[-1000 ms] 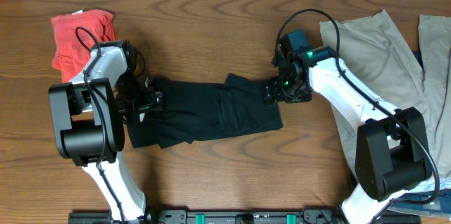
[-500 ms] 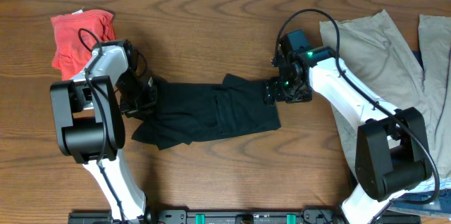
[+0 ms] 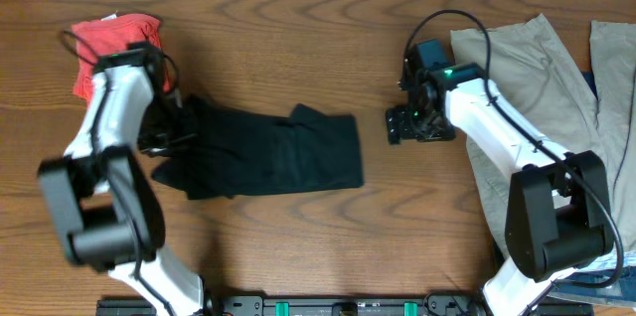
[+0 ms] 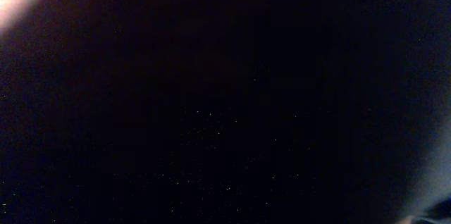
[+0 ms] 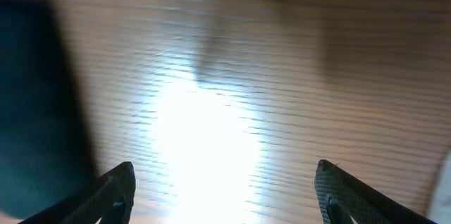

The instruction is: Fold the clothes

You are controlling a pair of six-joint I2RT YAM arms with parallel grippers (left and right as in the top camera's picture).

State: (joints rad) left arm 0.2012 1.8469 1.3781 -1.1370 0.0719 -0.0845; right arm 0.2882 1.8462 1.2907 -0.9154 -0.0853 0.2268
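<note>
A black garment (image 3: 268, 152) lies crumpled flat at the table's centre-left. My left gripper (image 3: 164, 139) sits at its left end, shut on the cloth. Dark fabric (image 4: 225, 111) fills the whole left wrist view, hiding the fingers. My right gripper (image 3: 397, 125) hovers over bare wood just right of the garment, apart from it. In the right wrist view the right gripper (image 5: 225, 175) is open with nothing between its fingertips (image 5: 125, 176), and the black garment (image 5: 35, 111) shows blurred at the left edge.
A red cloth (image 3: 104, 43) lies bunched at the back left, close to the left arm. Beige trousers (image 3: 537, 87) are spread over the right side of the table, under the right arm. A blue item (image 3: 596, 274) peeks out at the front right.
The left gripper has shut on the garment's left end and dragged it leftward. The right gripper has let the garment's right end slide away and now stands over bare wood.
</note>
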